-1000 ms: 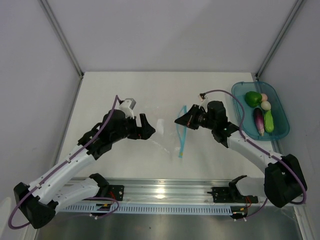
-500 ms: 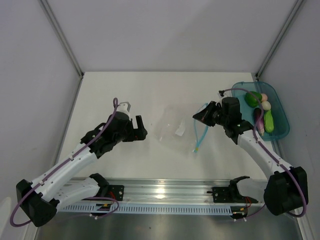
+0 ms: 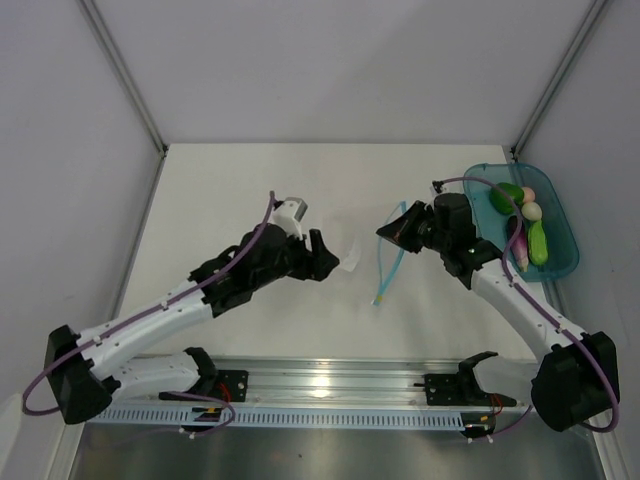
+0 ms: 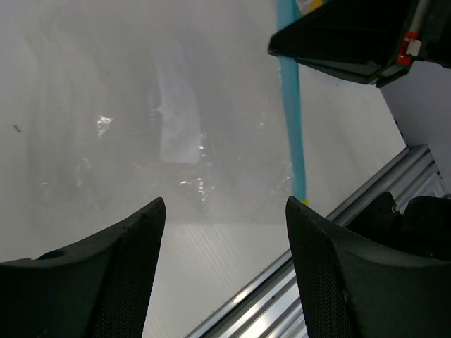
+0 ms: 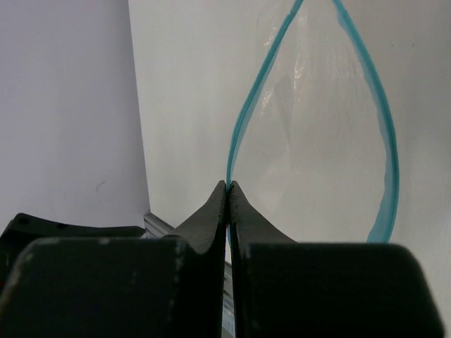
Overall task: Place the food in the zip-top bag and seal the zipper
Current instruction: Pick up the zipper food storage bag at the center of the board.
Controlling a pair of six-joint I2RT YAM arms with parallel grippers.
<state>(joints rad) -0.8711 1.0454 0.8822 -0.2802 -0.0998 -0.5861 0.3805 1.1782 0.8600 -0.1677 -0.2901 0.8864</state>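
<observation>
Now the right pincer (image 5: pixel 229 184) is clamped shut on one lip of the zipper (image 5: pixel 243 134), and the mouth of the clear bag (image 3: pixel 350 250) is spread in a teal loop over the worktop (image 3: pixel 250 190). Opposite, the left pincer (image 4: pixel 224 204) stands open at the bag's other end, gripping nothing (the film lies just past its fingertips). Well to the right, the tray (image 3: pixel 560 266) holds the pepper (image 3: pixel 505 197), pink ball (image 3: pixel 528 193), egg (image 3: pixel 532 211), eggplant (image 3: pixel 517 240) and long vegetable (image 3: pixel 538 243).

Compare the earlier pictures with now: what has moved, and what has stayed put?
The right tool, pinching the zipper, dragged the bag rightward. The left tool backed off, then advanced toward the bag, open. The food stayed in the tray.
</observation>
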